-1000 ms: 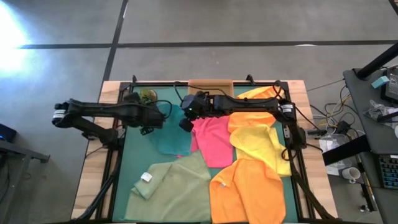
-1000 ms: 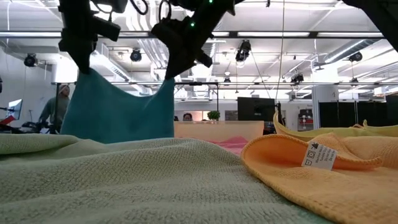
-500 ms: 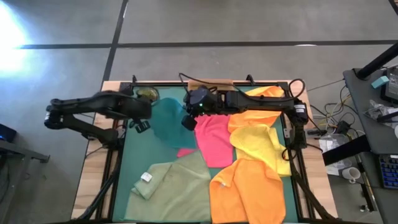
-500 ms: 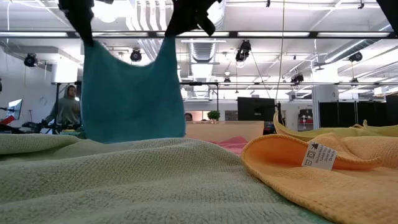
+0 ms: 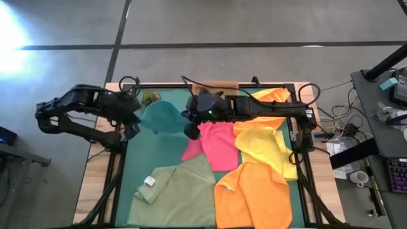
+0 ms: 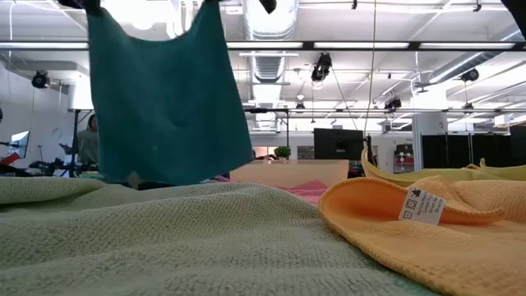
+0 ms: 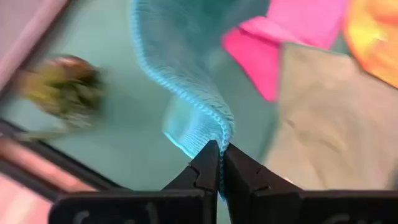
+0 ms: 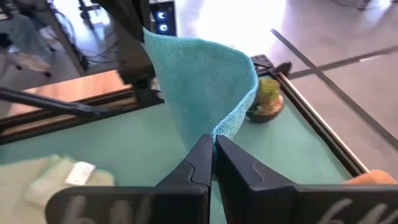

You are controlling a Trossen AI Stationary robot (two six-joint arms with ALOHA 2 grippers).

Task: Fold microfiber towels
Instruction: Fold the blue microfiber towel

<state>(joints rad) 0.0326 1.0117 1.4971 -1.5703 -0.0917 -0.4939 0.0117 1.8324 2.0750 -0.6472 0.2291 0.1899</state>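
A teal towel (image 5: pixel 162 118) hangs spread between my two grippers over the far left part of the green mat (image 5: pixel 147 152). In the low view the teal towel (image 6: pixel 164 99) drops as a flat sheet, its lower edge just above the table. My left gripper (image 5: pixel 140 119) is shut on its left top end, my right gripper (image 5: pixel 189 130) on its right top end. A pink towel (image 5: pixel 216 145), a yellow towel (image 5: pixel 264 143), an orange towel (image 5: pixel 254 194) and a sage towel (image 5: pixel 178 187) lie flat on the mat. My left gripper pinches the towel's hemmed edge (image 7: pixel 219 127) between its two shut fingers, coming steeply from above. The cloth hangs below them and runs off toward the other gripper. My right gripper pinches the towel's upper edge at a bend (image 8: pixel 225 129) between its shut fingers, slanting down from the table's right. The cloth hangs from there and arches across to the left arm.
A second orange towel (image 5: pixel 267 95) lies at the far right. A tan cardboard tray (image 5: pixel 215 84) stands at the far edge, and a small greenish object (image 5: pixel 151 97) sits in the far left corner. The sage towel carries a white label (image 5: pixel 149 181). People stand in the room behind.
Both grippers have gone up with the teal towel. My left gripper has also drawn toward the table's left edge and tipped downward. The towel, at first sagging between them with its lower part on the mat, now hangs wider and higher as one flat sheet.
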